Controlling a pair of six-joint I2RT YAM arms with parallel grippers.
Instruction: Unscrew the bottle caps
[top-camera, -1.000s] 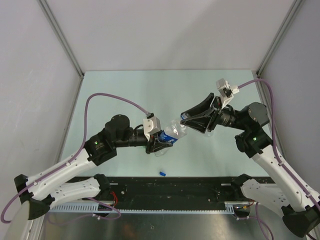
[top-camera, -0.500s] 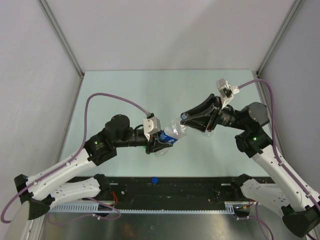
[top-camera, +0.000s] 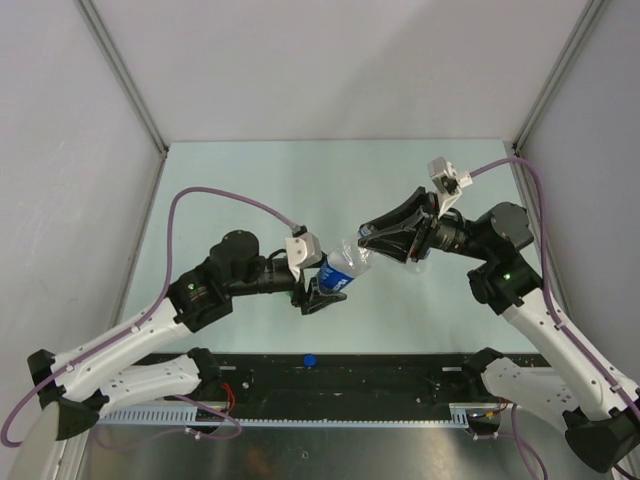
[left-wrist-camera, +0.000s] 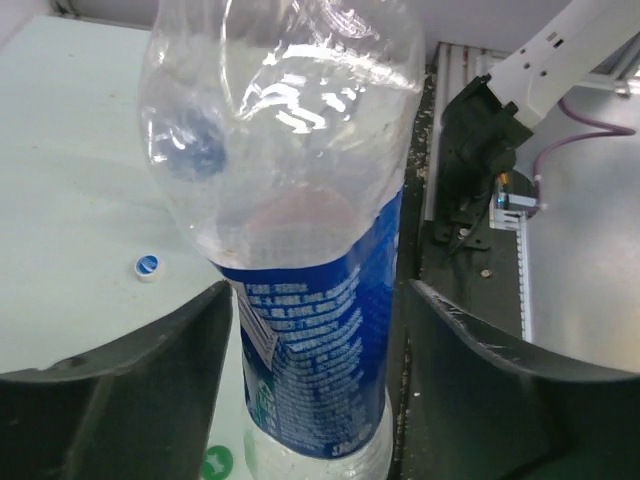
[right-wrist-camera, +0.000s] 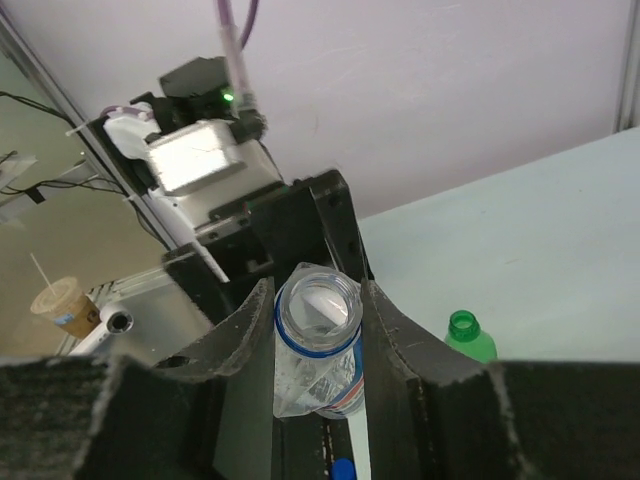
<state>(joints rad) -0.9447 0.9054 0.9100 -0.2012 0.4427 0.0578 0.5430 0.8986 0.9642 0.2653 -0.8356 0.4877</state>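
Nearest you, the blue cap (top-camera: 310, 360) lies on the black rail (top-camera: 400, 375), below and behind your left gripper (top-camera: 322, 292). A second ago it lay on the table (top-camera: 250, 180), just short of that rail. It has not moved in the last half second.

The bigger change is at the left gripper. Until half a second ago it was clamped on the clear, blue-labelled bottle (left-wrist-camera: 315, 340). Now its jaws have let go. In the left wrist view its fingers (left-wrist-camera: 130, 390) stand on either side of the label. A thin dark gap shows on one side. On the other side you cannot tell whether the pad touches the label. The gripper sits about as high under the bottle as before. The bottle's neck end sticks out past its fingertips. A small white cap (left-wrist-camera: 147, 266) with a blue mark lies on the table off to one side of this gripper.

Further out, your right gripper (right-wrist-camera: 317, 297) has shifted slightly and is pinched on the bottle's neck. The right wrist view shows both fingers pressed against it, with the mouth open and bare. That grip carries the bottle, which slants in the air between the two grippers. Beyond the right fingers, a green bottle (right-wrist-camera: 468, 338) stands on the table, and only its top is in view.
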